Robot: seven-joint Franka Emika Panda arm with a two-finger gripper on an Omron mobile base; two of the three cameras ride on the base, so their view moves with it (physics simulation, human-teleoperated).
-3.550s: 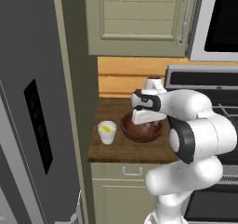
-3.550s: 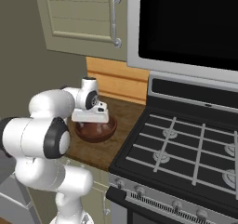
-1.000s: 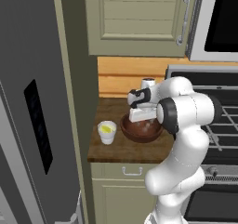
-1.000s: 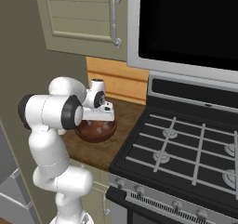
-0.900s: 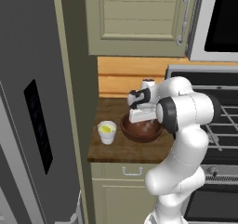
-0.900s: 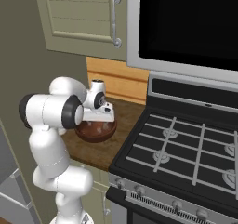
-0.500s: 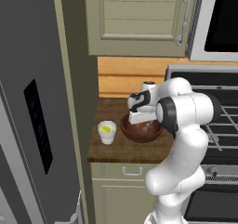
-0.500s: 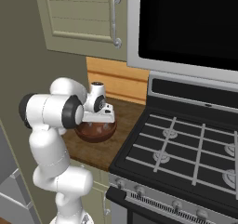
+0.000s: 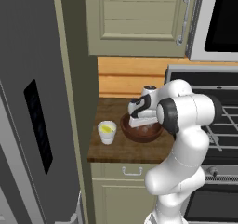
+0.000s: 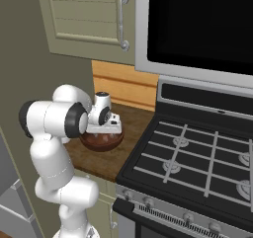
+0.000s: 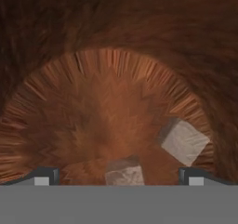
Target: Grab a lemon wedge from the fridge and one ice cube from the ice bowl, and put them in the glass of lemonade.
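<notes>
Here, two pale ice cubes lie on the floor of the bowl (image 11: pixel 116 102): one cube (image 11: pixel 184 141) sits tilted toward a corner, off to one side, and another cube (image 11: pixel 124 174) lies between the spread fingertips. The gripper (image 11: pixel 116 176) hangs low inside the bowl, jaws wide apart, holding nothing. No writing is legible anywhere. The cup (image 9: pixel 107 131) of yellow lemonade stands just left of the bowl, apart from it, on the narrow wooden counter (image 9: pixel 111 151) between fridge (image 9: pixel 32 102) and stove (image 10: pixel 197 158).

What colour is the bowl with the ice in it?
Reddish-brown, like wood; the ice bowl shows best in the hand view.
</notes>
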